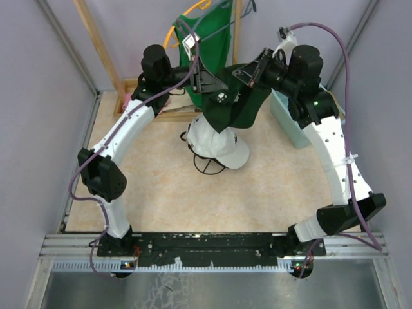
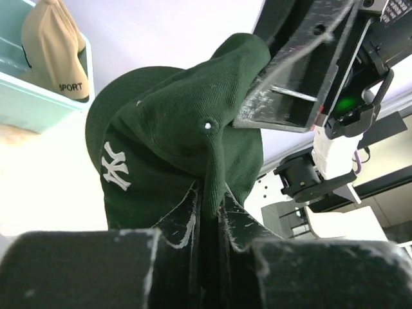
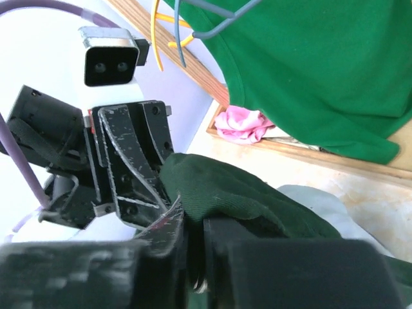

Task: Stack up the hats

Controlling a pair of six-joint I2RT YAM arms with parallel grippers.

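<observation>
A dark green cap [image 1: 243, 111] with a white emblem hangs in the air between both grippers, over the white cap [image 1: 224, 152]. My left gripper [image 1: 215, 87] is shut on a fold of its crown [image 2: 212, 199]. My right gripper [image 1: 243, 78] is shut on its other edge [image 3: 193, 225]. The white cap sits on a black wire stand on the table; it also shows in the right wrist view [image 3: 335, 206]. A tan cap [image 2: 55, 51] with dark lettering sits in the teal bin [image 2: 38, 103].
The teal bin [image 1: 290, 125] stands at the right wall under the right arm. A green shirt [image 1: 209, 35] on an orange hanger [image 1: 174, 32] hangs at the back on a wooden frame [image 1: 96, 45]. A pink cloth [image 3: 241, 123] lies by the frame's base.
</observation>
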